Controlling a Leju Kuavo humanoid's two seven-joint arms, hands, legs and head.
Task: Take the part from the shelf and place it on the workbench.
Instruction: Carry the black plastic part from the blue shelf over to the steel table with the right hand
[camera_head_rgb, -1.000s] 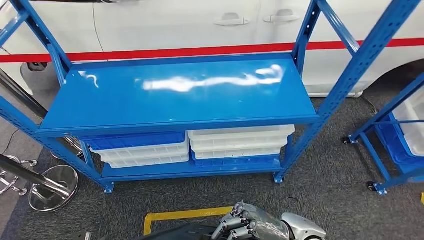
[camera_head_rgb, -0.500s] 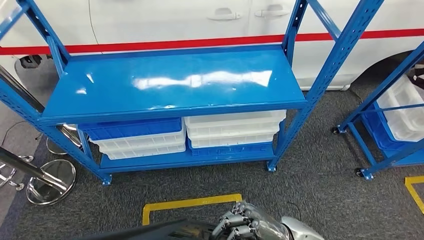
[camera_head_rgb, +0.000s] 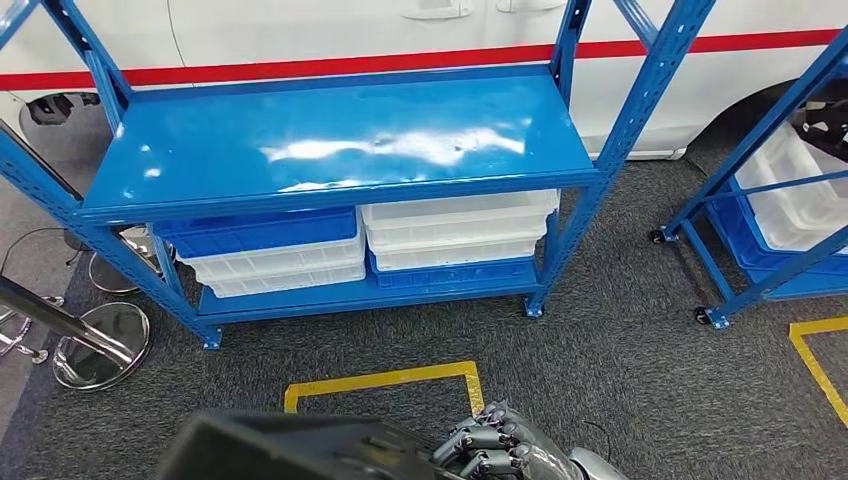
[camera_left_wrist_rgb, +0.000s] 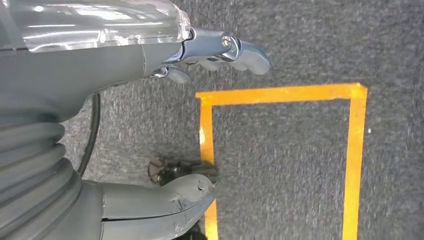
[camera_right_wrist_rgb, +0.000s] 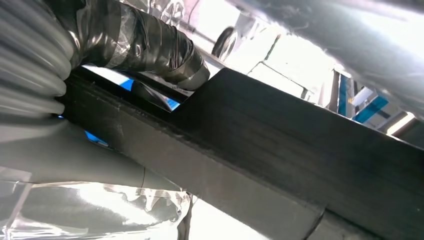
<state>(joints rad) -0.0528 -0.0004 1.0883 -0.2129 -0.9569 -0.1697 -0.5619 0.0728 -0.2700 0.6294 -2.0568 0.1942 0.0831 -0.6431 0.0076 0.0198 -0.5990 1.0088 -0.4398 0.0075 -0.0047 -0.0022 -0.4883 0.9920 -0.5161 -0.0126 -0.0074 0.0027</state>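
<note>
Two hands matter: the right hand (camera_head_rgb: 490, 452) curls around one end of the long black part (camera_head_rgb: 300, 450), low before the blue shelf (camera_head_rgb: 340, 150); it looks rigid, probably light. Left hand (camera_left_wrist_rgb: 220, 50) hangs empty, fingers apart.

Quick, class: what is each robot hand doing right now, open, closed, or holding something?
Left robot hand: open, holding nothing, hanging over the carpet.
Right robot hand: gripping the black part.

Camera swung right and back; black part (camera_head_rgb: 290, 448) still in right robot hand (camera_head_rgb: 495, 455).
</note>
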